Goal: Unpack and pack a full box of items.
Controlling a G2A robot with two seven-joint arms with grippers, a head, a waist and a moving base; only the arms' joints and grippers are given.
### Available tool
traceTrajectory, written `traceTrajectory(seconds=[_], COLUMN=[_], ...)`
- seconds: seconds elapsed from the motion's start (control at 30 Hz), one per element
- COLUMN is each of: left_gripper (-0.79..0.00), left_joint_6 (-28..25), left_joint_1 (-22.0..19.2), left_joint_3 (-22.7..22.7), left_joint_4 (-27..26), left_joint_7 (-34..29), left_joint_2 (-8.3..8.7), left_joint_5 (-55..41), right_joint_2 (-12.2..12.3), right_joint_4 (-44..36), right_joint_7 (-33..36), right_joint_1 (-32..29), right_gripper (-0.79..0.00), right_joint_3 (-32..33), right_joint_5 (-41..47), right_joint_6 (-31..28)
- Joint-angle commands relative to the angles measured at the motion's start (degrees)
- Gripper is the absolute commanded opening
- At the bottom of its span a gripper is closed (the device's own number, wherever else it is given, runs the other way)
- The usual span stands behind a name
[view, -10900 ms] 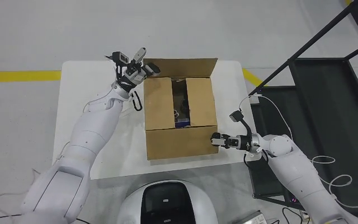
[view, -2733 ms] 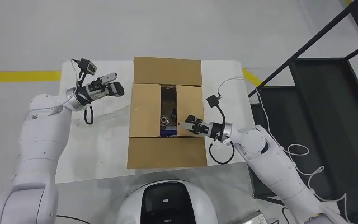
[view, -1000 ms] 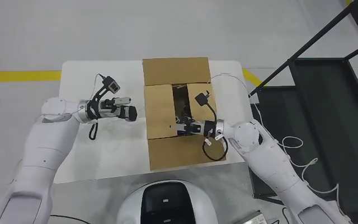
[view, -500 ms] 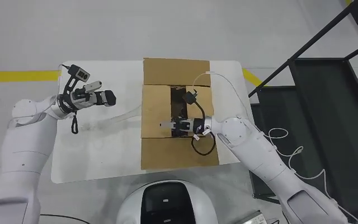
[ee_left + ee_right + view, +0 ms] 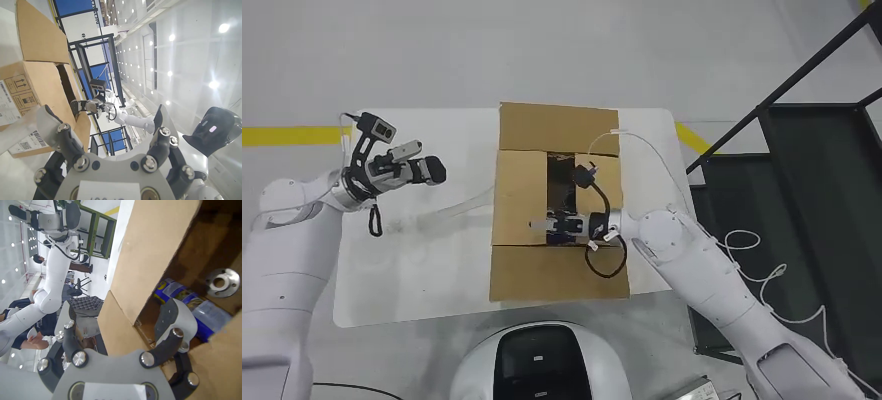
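Right gripper gapes wide astride the left flap of the box, mid-table; left gripper hangs wide and empty at the left. Opening step, I'd say: next, pinch that flap and fold it out.

A cardboard box is sitting in the middle of the white counter. Its far and near flaps are lying outward, and its two side flaps are leaving a dark gap between them. The right tool is hanging over that gap at the left flap's edge. The left tool is hovering above the counter, well apart from the box.
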Motion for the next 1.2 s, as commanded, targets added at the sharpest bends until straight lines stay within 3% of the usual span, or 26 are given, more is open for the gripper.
traceTrajectory(seconds=[0.0,0.23,0.5,0.6,0.83,0.97,1.17], left_gripper=[0.0,0.0,0.0,0.0,0.0,0.0,0.0], left_joint_6=[-0.5,-3.4,-5.8,-5.0,-0.6,-0.1,-2.0], left_joint_1=[-0.2,-0.5,1.1,2.0,3.4,2.7,1.1], left_joint_3=[-0.2,-1.5,-4.9,-5.7,-3.5,-1.4,-0.5], left_joint_4=[-0.3,-2.8,-6.1,-7.4,-9.8,-6.9,0.7], left_joint_7=[0.8,5.1,8.3,7.8,1.3,0.8,9.1], left_joint_2=[-0.05,-0.29,-0.04,0.15,-0.21,-0.45,-0.11], left_joint_5=[-0.3,-2.1,-5.5,-5.9,-8.8,-4.8,8.0], right_joint_2=[-0.7,-3.7,-9.8,-12.1,-16.4,-17.9,-17.6], right_joint_4=[0.7,3.6,9.9,12.8,19.0,21.3,20.5], right_joint_7=[0.9,0.3,-7.5,-10.9,-14.1,-15.0,-13.6], right_joint_1=[0.8,6.0,13.9,16.0,19.7,20.6,19.9], right_gripper=[0.0,0.0,0.0,0.0,0.0,0.0,0.0], right_joint_3=[-1.6,-7.9,-18.2,-21.0,-26.0,-26.9,-24.8], right_joint_5=[3.2,8.9,8.7,7.1,3.5,2.6,1.6], right_joint_6=[-1.5,-8.7,-18.5,-21.0,-20.2,-20.0,-19.4])
